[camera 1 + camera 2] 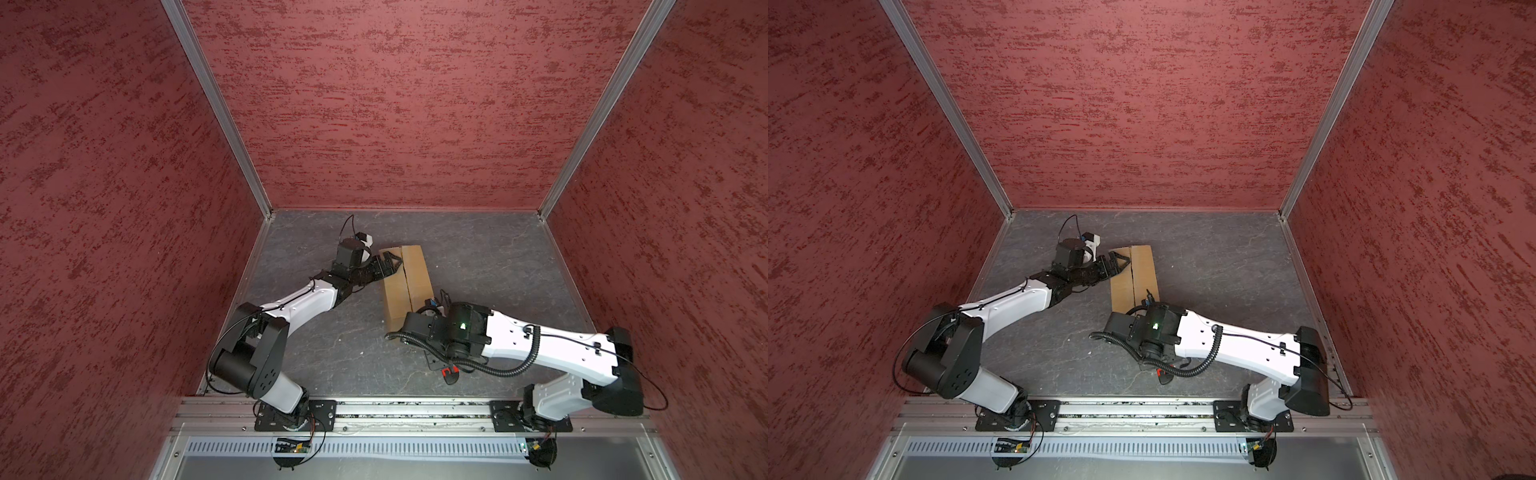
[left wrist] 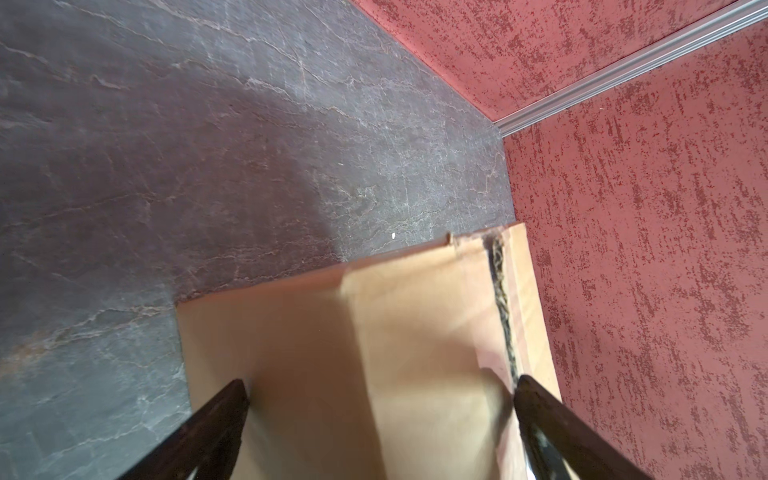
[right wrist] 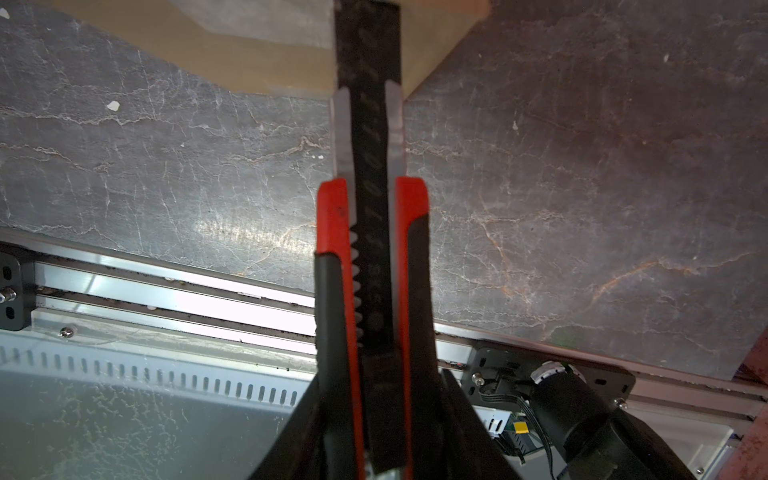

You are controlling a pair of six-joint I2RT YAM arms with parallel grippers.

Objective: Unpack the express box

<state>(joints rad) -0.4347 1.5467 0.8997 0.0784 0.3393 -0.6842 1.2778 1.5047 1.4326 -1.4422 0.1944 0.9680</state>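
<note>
On the table [image 1: 498, 270], near the middle, the box [image 1: 409, 282] is lying long axis near-to-far. The flaps are lying flat, not yet lifted. The seam [image 2: 503, 307] is showing dark and ragged at the far end (tape looking parted there, my reading). Its near end is hiding under the right arm.

The left gripper [image 1: 388, 264] is hovering at the box's far left corner, jaws spread wide and gripping nothing. In its wrist view one fingertip [image 2: 237, 386] is sitting by the flap's outer edge and the other by the seam. Contact: cannot tell.

The right gripper [image 3: 378, 386] is clamping the knife [image 3: 372, 249], jaws closed on the red-and-black handle. The blade is out and pointing at the box's near end. The tip is running off frame, so I cannot tell whether it is touching cardboard.

Step in hand, as I judge it: slitting the seam. Doing it well is calling for:
- the blade riding shallow, parting only tape, since the contents are sitting unseen just beneath;
- the cut tracking the seam line, not wandering into a flap;
- the left fingers pressing the flap beside the seam, never across it, so the box is not sliding or swivelling under the pull;
- a slow, even draw, because a snag in the corrugation could be twisting the handle in the grip.
</note>
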